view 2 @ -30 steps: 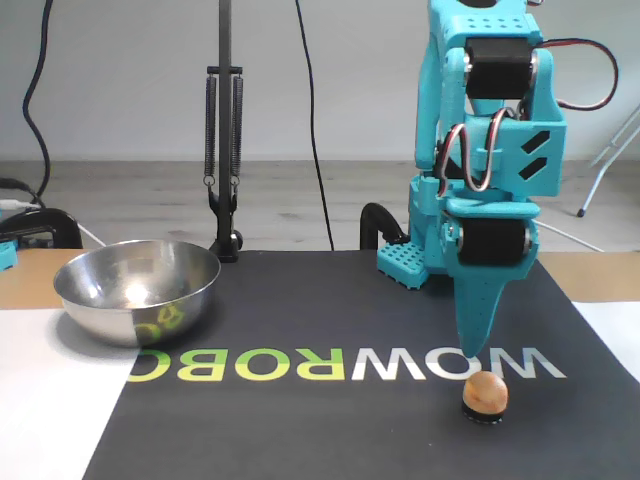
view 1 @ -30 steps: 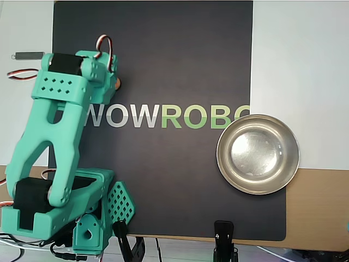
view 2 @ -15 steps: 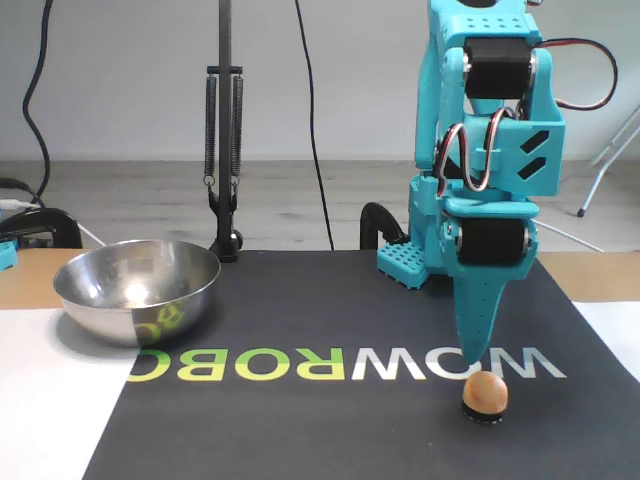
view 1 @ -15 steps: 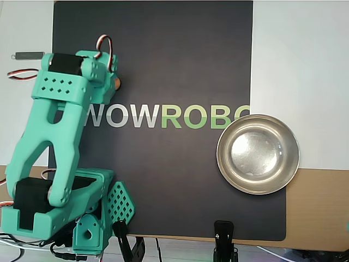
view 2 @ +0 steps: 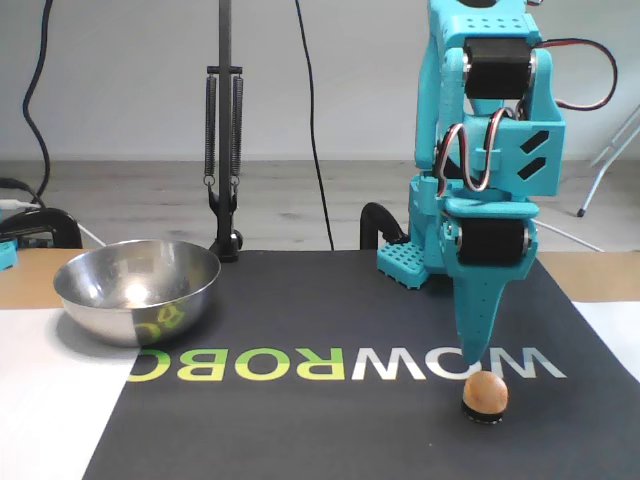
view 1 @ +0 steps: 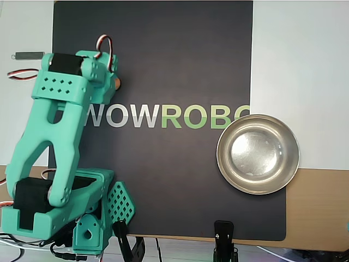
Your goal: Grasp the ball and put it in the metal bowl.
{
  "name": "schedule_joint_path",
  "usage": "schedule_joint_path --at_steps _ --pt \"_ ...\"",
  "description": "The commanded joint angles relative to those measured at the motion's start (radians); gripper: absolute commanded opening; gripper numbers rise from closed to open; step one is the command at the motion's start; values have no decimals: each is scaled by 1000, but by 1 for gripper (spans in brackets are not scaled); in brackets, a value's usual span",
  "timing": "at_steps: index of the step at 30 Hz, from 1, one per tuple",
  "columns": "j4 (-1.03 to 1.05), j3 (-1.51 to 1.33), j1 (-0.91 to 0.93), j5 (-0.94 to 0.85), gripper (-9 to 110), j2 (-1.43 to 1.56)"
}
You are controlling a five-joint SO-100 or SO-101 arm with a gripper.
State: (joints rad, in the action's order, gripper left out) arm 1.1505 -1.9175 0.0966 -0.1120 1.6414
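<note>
Fixed view first, read from left to right: the metal bowl [view 2: 137, 290] is seen standing empty near the left edge of the tabletop, partly on the black mat [view 2: 330, 330] and partly on the white sheet [view 2: 50, 400], with the mat's lettering mirrored in its side. It is kept well apart from the arm, so a carry across the printed lettering is called for by the task. Further right, the ball [view 2: 485, 393] is found on the mat near the front edge, perched on a small dark ring [view 2: 483, 417] that appears to be there to stop it rolling. The gripper [view 2: 474, 356] is held pointing straight down, its tip just above and slightly behind the ball, which suggests a descent for the grasp is being lined up. Only one tapered teal finger can be made out from this side, so whether the fingers are spread or pressed together cannot be told; nothing is seen pinched between them, and the ball is judged not yet grasped. From the overhead view, the arm [view 1: 54, 147] is seen covering the left side of the mat, and only a sliver of orange is glimpsed at the wrist's edge, the ball being otherwise hidden. The bowl sits at the mat's right edge there, so left and right are reversed between the two cameras.
</note>
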Motion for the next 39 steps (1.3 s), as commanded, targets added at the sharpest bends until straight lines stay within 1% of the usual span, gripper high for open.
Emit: schedule_joint_path --at_steps 1,13,14,17,18,32,39 --pt "-3 3 -2 -5 32 46" --pt "-5 3 -3 -5 32 46" --pt "-5 3 -3 -5 33 46" --pt "-5 3 -2 -3 41 46" --pt "-5 3 -2 -3 42 46" --pt "-8 -29 -6 -3 42 46" --pt "-46 -29 -6 0 43 34"
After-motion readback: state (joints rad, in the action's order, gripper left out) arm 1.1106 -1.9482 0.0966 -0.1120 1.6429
